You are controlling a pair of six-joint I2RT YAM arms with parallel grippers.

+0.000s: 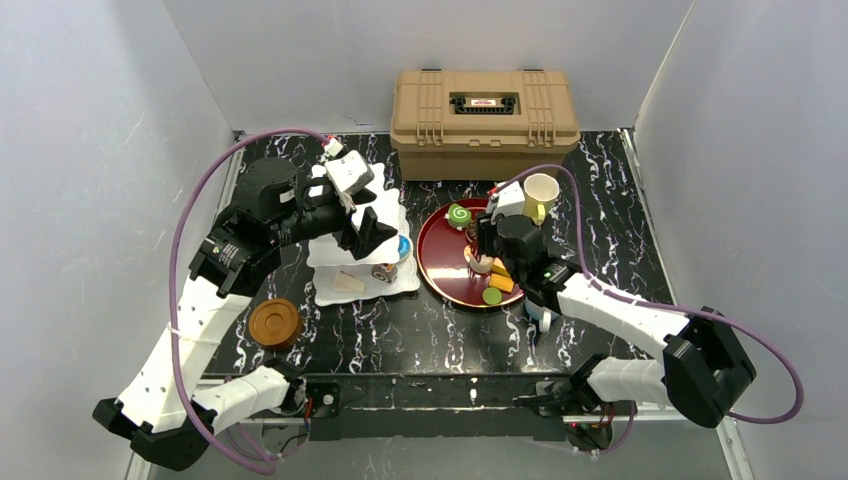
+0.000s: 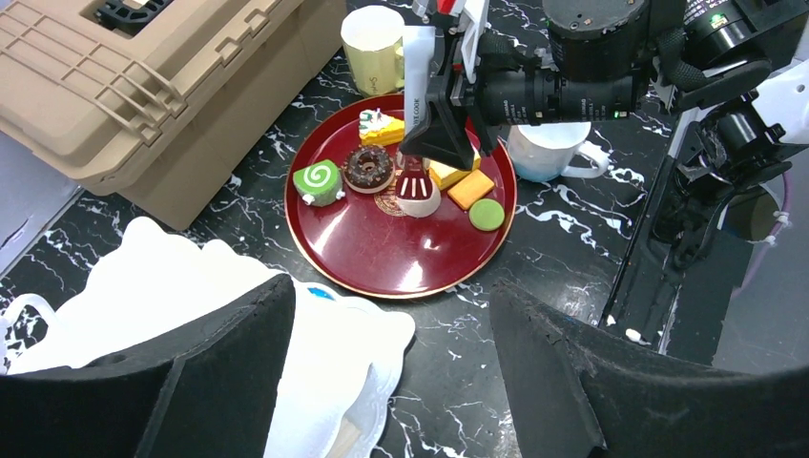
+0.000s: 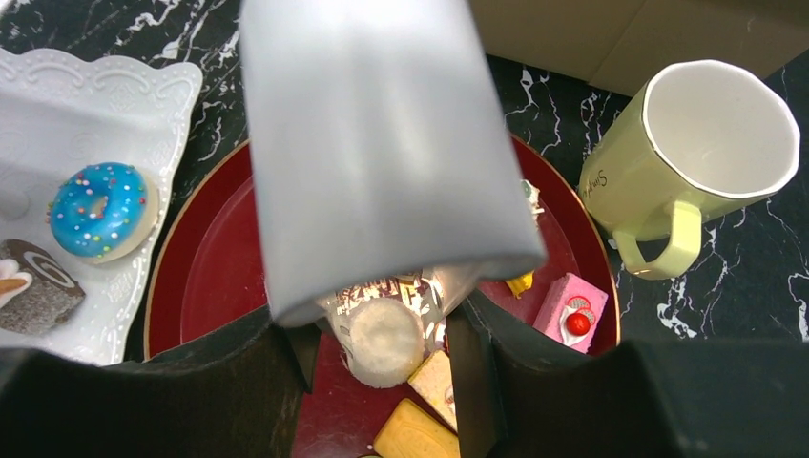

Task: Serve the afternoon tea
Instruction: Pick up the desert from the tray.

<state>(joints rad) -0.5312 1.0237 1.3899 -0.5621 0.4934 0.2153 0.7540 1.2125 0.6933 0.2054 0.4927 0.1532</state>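
Observation:
My right gripper (image 3: pixel 378 334) hangs over the dark red tray (image 3: pixel 205 277), jaws open well above a white round pastry (image 3: pixel 385 342) that stands on the tray. Around it lie a pink cake (image 3: pixel 570 310), a green roll (image 2: pixel 318 181), a chocolate donut (image 2: pixel 368 167) and yellow and orange cakes (image 2: pixel 470 188). On the white stand (image 3: pixel 95 105) sit a blue donut (image 3: pixel 98 210) and a brown roll (image 3: pixel 38 286). My left gripper (image 2: pixel 391 382) is open and empty above the stand's edge (image 2: pixel 143 277).
A cream-yellow mug (image 3: pixel 687 153) stands just right of the tray, and a white mug (image 2: pixel 544 153) sits beside the right arm. The tan case (image 1: pixel 485 120) fills the back. A brown coaster (image 1: pixel 275 322) lies at the front left, near the left arm.

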